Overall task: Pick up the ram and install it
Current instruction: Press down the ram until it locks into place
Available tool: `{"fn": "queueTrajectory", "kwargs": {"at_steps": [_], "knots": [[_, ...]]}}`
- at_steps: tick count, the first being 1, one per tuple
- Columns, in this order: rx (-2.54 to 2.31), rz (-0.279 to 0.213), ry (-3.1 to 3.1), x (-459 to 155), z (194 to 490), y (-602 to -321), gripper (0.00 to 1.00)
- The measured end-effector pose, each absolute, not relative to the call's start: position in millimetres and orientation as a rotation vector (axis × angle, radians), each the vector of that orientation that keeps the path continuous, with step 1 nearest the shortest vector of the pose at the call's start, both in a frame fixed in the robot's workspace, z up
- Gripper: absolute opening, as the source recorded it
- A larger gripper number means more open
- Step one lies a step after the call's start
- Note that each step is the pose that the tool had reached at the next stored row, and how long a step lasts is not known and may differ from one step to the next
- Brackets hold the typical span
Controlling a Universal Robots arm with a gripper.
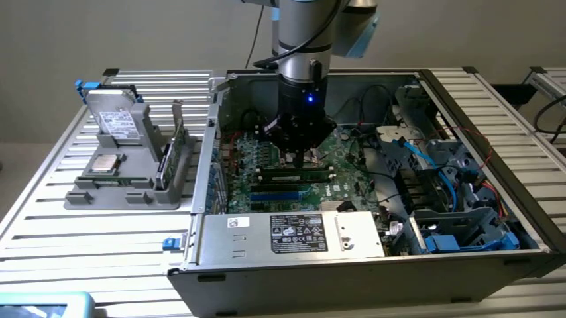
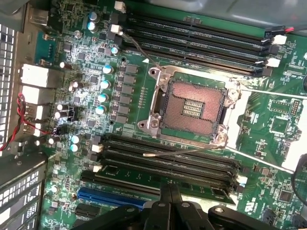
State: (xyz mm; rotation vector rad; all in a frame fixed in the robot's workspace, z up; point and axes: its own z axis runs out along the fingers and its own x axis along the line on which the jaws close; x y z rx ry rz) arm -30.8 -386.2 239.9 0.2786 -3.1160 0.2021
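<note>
Plain beige wall (image 1: 132, 33) stood behind. A slatted metal table (image 1: 53, 218) filled the foreground; a 2nd slatted surface (image 1: 550, 76) showed at the exterior view's right. Light even.

We see the arm (image 1: 305, 33) as a thick silver-grey tube with a pale blue-grey cap on the joint at the exterior view's right. A black cable runs down its side in a loose curve. Below the tube sits a black cylindrical wrist section carrying 1 small blue light. Under that, the gripper (image 1: 299, 156) is black and widens into a blocky body with angled linkage arms on both sides. In the wrist view the gripper (image 2: 170, 191) shows 2 slim black fingers (image 2: 166, 199) pressed flat together, flanked by black linkage bars with round pivot pins and glossy, rounded edges.
</note>
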Motion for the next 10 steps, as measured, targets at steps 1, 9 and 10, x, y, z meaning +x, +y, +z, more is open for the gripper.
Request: {"fn": "queueTrajectory", "kwargs": {"at_steps": [1,9,10], "knots": [[0.265,0.202,-3.118,-30.8,239.9,-386.2,0.11],[0.233,0.203,-3.123,-30.8,239.9,-386.2,0.11],[0.233,0.203,-3.123,-30.8,239.9,-386.1,0.11]]}}
